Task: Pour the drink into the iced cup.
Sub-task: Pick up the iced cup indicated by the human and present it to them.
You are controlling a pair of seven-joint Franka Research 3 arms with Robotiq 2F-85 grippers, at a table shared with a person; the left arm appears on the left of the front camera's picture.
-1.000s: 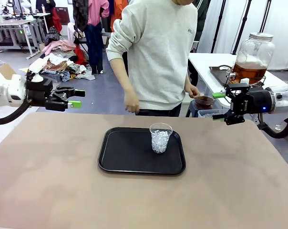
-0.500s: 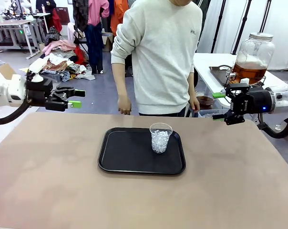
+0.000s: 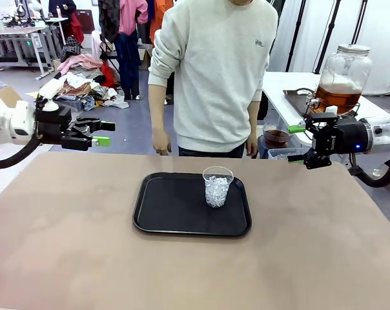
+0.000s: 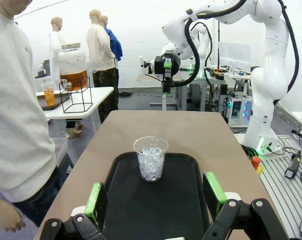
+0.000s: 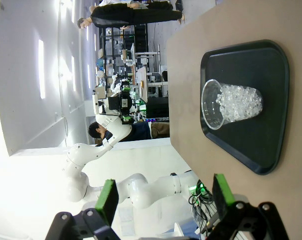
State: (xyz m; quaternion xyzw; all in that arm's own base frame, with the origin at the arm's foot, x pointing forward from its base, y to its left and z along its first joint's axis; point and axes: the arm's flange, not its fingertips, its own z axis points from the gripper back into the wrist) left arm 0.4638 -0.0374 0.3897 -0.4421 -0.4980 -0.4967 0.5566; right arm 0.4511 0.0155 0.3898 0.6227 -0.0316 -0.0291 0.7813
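A clear plastic cup (image 3: 217, 187) filled with ice stands upright on the right half of a black tray (image 3: 169, 206) at the table's middle. The drink, amber-brown, shows in a large lidded glass jar (image 3: 340, 79) on a white side table at the far right. My left gripper (image 3: 108, 132) hovers open over the table's far left edge, well away from the cup. My right gripper (image 3: 295, 143) hovers open at the far right, in front of the jar. The left wrist view faces the iced cup (image 4: 151, 159) between its open fingers (image 4: 96, 202). In the right wrist view the cup (image 5: 231, 104) appears sideways on the tray (image 5: 271, 145).
A person in a grey sweatshirt (image 3: 214, 71) stands at the far edge, both hands hanging. A small cup of brown liquid (image 3: 276, 135) stands just right of the person's hand. Brown tabletop (image 3: 66, 245) surrounds the tray. Clothes and other tables lie beyond.
The person has drawn the hand back from the small brown cup and straightened up, facing the table. Both grippers and the iced cup have stayed still.
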